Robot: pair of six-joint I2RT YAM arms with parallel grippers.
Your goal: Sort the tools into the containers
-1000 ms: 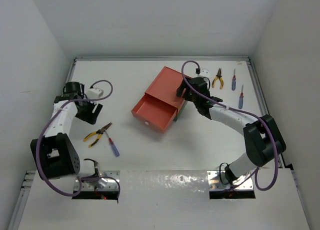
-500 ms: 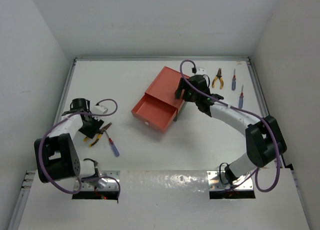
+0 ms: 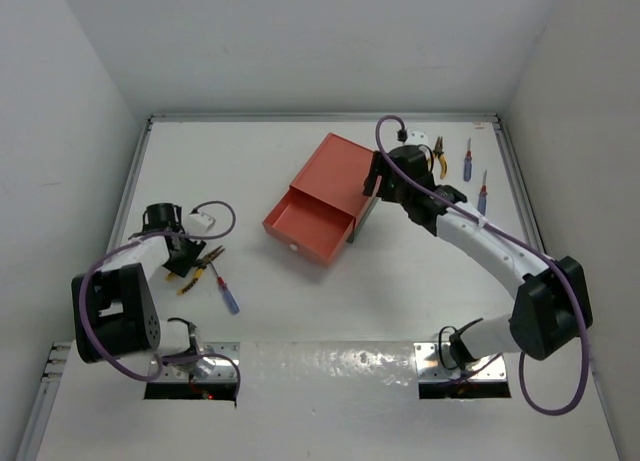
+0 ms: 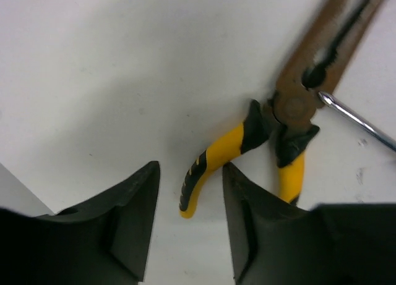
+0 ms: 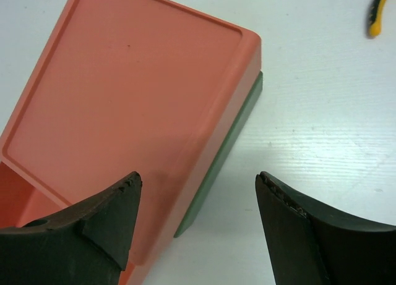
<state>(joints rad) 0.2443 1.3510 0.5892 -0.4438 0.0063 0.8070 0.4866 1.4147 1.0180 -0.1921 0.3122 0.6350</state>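
A pair of pliers with yellow handles lies at the left, next to a blue-and-red screwdriver. My left gripper is open and low over the pliers. In the left wrist view, one yellow handle lies between my fingers and the other handle lies outside them. The salmon-red box sits on the dark green box, with its drawer pulled open. My right gripper is open and empty above the boxes' back right edge.
A second pair of pliers and two more screwdrivers lie at the far right, beside my right arm. A thin screwdriver shaft touches the left pliers' joint. White walls stand on three sides.
My left gripper came down onto the pliers' handles. My right gripper rose a little above the salmon box's top.
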